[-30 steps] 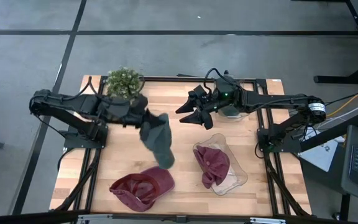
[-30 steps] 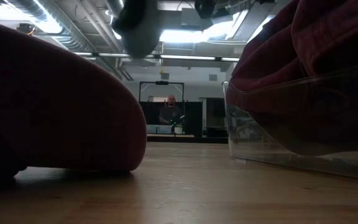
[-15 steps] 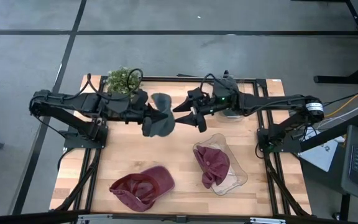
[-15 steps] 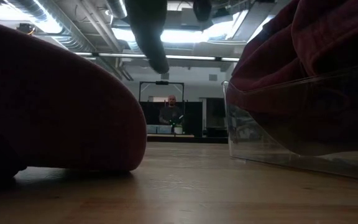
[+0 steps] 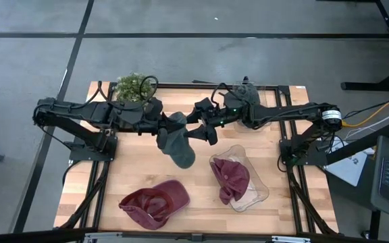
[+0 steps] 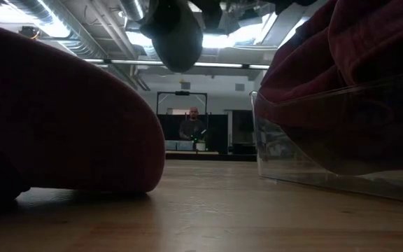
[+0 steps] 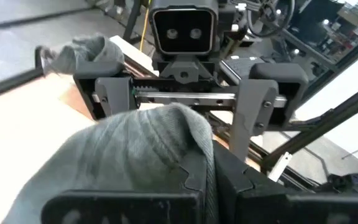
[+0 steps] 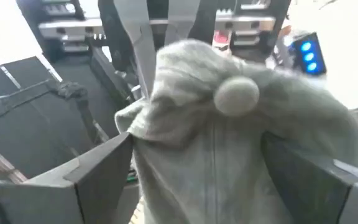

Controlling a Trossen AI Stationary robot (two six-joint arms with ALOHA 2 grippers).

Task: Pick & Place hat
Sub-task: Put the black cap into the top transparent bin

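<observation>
A grey cloth hat [image 5: 179, 145] with a small button on its crown hangs above the middle of the table. In the low view the hat [image 6: 177, 35] is high over the wood. My left gripper [image 5: 162, 126] is shut on its upper end. My right gripper [image 5: 198, 129] is open, and in its wrist view the right gripper [image 8: 197, 168] has one finger on each side of the hat [image 8: 229, 143]. A maroon cap [image 5: 154, 201] lies on the near part of the table. Another maroon cap [image 5: 231, 178] sits in a clear container [image 5: 256, 192]. My left gripper pinches the hat's upper end [image 7: 185, 134] between its two fingers, coming level from the table's left. The hat is lifted clear and hangs slack below and to the right of the fingers. One layer or several, I cannot tell. My right gripper's fingers [image 8: 98, 171] stand close on both sides of the hat's crown; I cannot tell whether they touch the cloth.
A potted plant [image 5: 135, 88] stands at the far left corner. A grey cloth [image 5: 246, 88] lies at the far edge behind the right arm. In the low view the maroon cap [image 6: 61, 119] and the container [image 6: 327, 147] flank bare wood [image 6: 208, 210].
My right gripper has moved toward the table's left until its open fingers stand around the hat. My left gripper has stayed shut on the hat. The hat's hanging part swung up toward the far edge half a second ago and now hangs down again.
</observation>
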